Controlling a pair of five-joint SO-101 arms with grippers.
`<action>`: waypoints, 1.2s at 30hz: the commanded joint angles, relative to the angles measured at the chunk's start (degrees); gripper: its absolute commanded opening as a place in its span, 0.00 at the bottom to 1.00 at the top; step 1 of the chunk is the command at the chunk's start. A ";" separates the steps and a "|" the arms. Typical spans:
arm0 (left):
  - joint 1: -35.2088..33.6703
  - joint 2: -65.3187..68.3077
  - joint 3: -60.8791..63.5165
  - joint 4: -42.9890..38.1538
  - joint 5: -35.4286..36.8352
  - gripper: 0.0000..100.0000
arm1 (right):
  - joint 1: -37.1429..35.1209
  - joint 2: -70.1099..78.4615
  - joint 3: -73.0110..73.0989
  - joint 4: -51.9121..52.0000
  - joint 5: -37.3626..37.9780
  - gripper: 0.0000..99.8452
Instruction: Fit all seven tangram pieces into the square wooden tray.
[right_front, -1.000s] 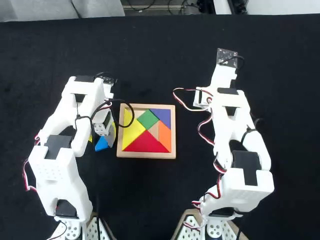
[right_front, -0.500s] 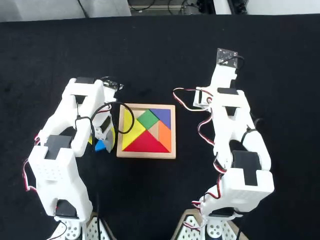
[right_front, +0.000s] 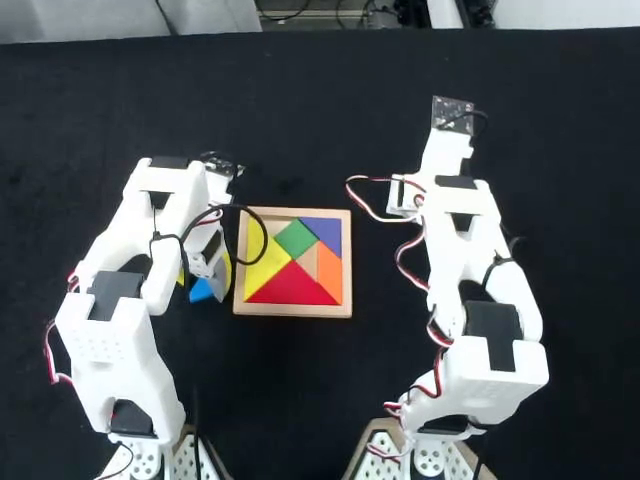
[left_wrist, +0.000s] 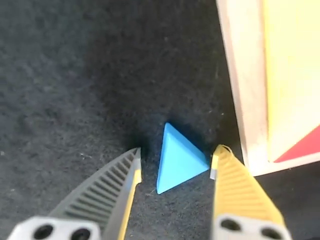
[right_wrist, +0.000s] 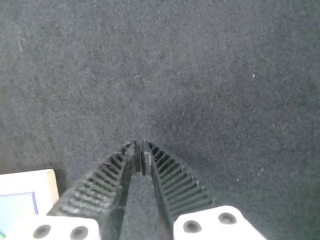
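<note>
L gripper (left_wrist: 177, 150) spread wide, gripping nothing, fingers either side of blue triangle (left_wrist: 177, 167), which lies flat on cloth (right_front: 100, 100) just beside tray (right_front: 292, 312) left rim. Other pcs (right_front: 292, 285) sit in tray. R gripper (right_wrist: 138, 147) closed, empty, above cloth by tray's far right corner.

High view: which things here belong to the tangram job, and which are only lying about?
Belong: square wooden tray; coloured pieces inside it; small blue triangular piece beside the tray, between the fingers of the open left gripper.
Lying about: black table cloth; dark cables beyond its far edge.
</note>
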 joint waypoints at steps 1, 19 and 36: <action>0.75 -0.62 -0.75 -1.76 1.32 0.22 | -0.62 -0.31 -3.30 0.44 0.79 0.01; 1.01 -1.67 -6.64 1.14 -5.63 0.14 | -0.26 -0.66 -3.30 0.44 0.70 0.01; 12.18 -2.37 -34.86 12.75 -44.75 0.14 | 7.30 -0.75 -3.65 0.18 -4.57 0.01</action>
